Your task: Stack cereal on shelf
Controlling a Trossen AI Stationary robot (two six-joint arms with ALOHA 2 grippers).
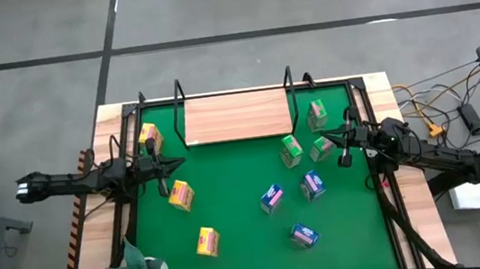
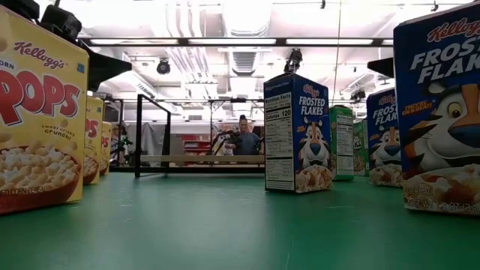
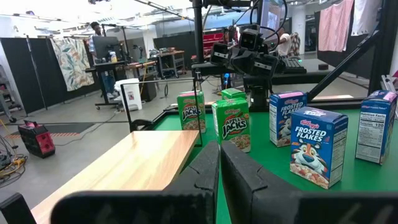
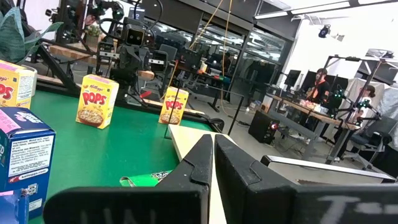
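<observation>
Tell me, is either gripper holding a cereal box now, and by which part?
Nothing is held. The left gripper and the right gripper both have shut jaws with nothing between them; all boxes stand on the mat.

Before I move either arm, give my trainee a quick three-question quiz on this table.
1. True or false: the wooden shelf already has a cereal box on it.
2. How many blue boxes stand on the green mat?
A. one
B. two
C. three
3. Fill in: the left gripper and right gripper are both ____.

Key:
1. False. The board is bare; the nearest yellow box stands off its left end and the nearest green box off its right end.
2. C. One, another and a third in the mat's right half.
3. Shut, holding nothing.
</observation>
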